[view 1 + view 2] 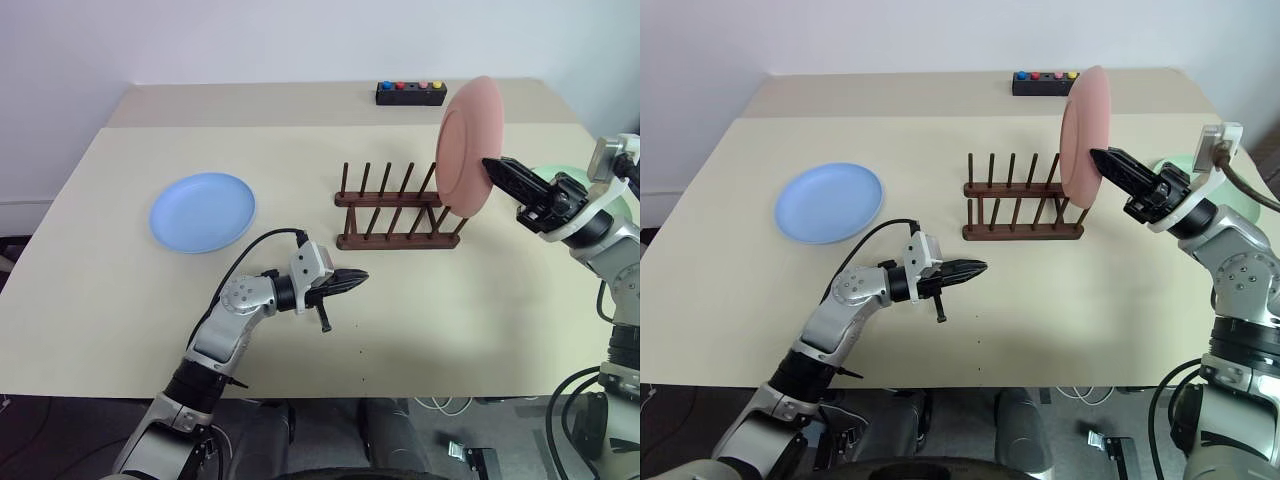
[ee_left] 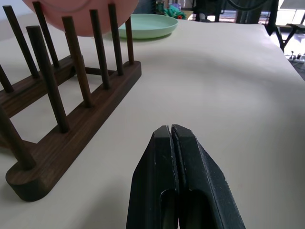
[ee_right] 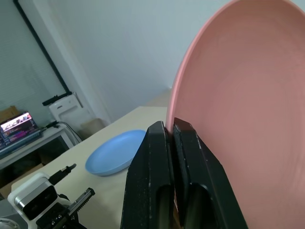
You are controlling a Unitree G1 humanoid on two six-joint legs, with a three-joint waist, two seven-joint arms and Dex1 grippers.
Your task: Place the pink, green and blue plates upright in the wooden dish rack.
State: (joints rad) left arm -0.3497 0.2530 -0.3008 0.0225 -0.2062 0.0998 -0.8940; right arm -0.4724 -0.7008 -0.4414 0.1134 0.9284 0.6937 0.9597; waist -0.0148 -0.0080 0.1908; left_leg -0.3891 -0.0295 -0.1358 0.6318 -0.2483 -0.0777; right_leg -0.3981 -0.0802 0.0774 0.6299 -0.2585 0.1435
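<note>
Bare table [image 1: 430, 310] stretches across the lower centre and right of the frame, open to any approach. The wooden dish rack [image 1: 395, 212] blocks mid-frame, its right end crowded by the upright pink plate [image 1: 467, 145]. The blue plate [image 1: 203, 211] occupies centre-left; a black button box [image 1: 410, 93] lines the top edge.

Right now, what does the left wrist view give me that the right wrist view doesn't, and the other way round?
Left wrist view: the wooden dish rack, the green plate flat beyond it, and the shut left gripper.
Right wrist view: the blue plate flat on the table, and the right gripper clamping the rim.
Both: the pink plate.
</note>
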